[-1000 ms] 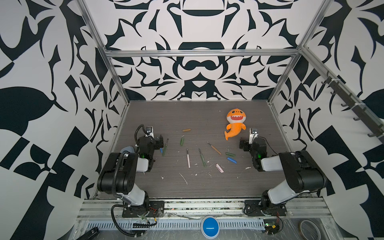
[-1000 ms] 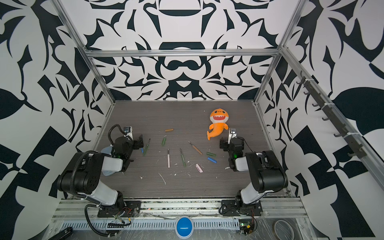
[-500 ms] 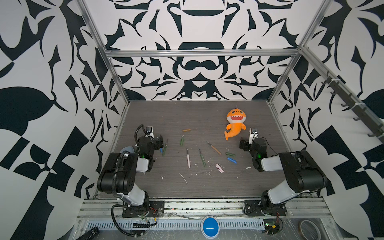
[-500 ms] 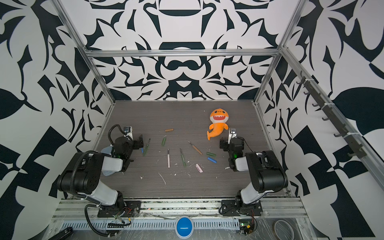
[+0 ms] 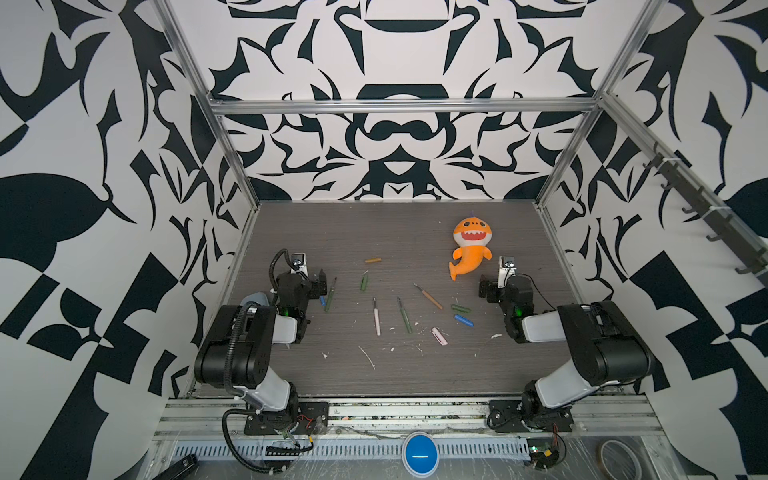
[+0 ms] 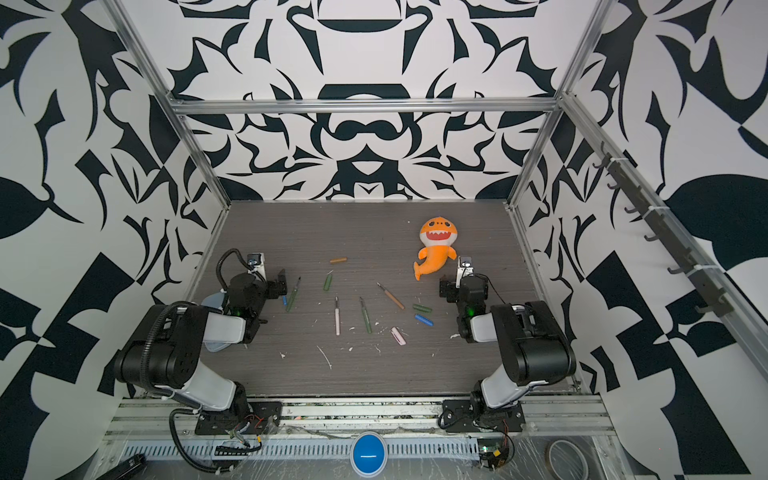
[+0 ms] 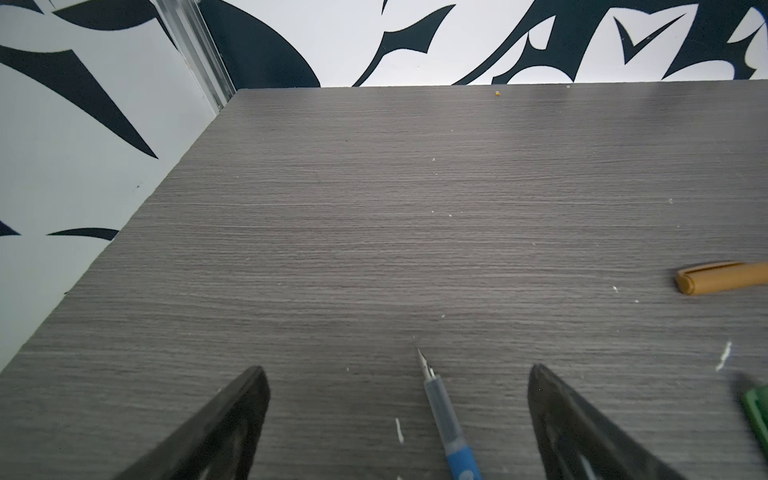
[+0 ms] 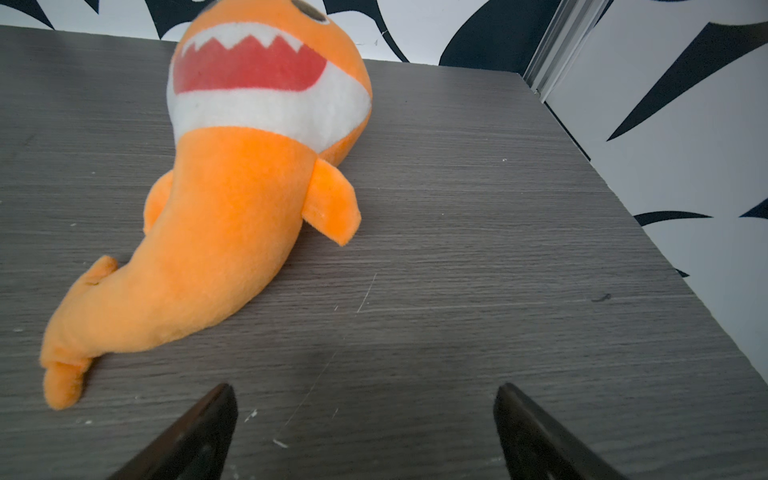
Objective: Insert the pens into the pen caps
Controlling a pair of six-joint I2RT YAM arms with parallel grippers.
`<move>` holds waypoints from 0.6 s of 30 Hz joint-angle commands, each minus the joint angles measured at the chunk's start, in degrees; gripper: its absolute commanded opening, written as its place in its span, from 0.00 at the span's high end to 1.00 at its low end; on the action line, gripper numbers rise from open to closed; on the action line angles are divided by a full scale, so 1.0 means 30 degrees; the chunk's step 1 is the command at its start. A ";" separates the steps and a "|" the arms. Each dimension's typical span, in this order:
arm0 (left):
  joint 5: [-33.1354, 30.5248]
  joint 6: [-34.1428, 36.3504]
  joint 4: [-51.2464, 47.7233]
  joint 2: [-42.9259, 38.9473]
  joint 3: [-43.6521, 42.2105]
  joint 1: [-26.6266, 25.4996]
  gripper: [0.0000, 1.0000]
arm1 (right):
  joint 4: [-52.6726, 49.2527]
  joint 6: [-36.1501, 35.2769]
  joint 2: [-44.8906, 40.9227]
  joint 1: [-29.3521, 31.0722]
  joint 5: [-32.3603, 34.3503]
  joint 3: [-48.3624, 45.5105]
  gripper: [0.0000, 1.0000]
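Pens lie scattered on the table in both top views: a dark green pen (image 5: 330, 295), a pink pen (image 5: 376, 316), a green pen (image 6: 365, 314) and an orange-brown pen (image 5: 428, 296). Caps lie apart from them: mustard cap (image 5: 372, 260), green caps (image 5: 364, 282) (image 5: 460, 308), blue cap (image 5: 463, 320), pink cap (image 5: 439, 336). My left gripper (image 7: 397, 370) is open, low over the table, and the blue pen (image 7: 446, 419) lies untouched between its fingers. The mustard cap (image 7: 719, 277) shows off to one side. My right gripper (image 8: 365, 388) is open and empty over bare table.
An orange shark plush (image 5: 469, 249) lies at the back right, its tail just ahead of the right gripper (image 5: 486, 286). Thin white scraps (image 5: 368, 357) litter the front middle of the table. Patterned walls close in on three sides, near each arm.
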 commanded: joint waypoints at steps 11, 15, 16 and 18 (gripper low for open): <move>0.1313 0.0194 -0.3082 -0.2876 0.0677 0.0018 0.01 | -0.4775 -0.0053 -0.2278 -0.0066 -0.0607 0.2424 0.00; 0.1516 0.0285 -0.5566 -0.4719 0.1364 0.0018 0.01 | -0.6833 -0.0317 -0.3456 0.0166 -0.0647 0.3241 0.00; 0.1509 0.0311 -0.5673 -0.5069 0.1383 0.0018 0.01 | -0.7069 -0.0395 -0.3712 0.0222 -0.0646 0.3331 0.00; 0.1475 0.0698 -0.5504 -0.5936 0.1256 0.0018 0.01 | -0.7577 -0.0678 -0.4180 0.0295 -0.0696 0.3498 0.00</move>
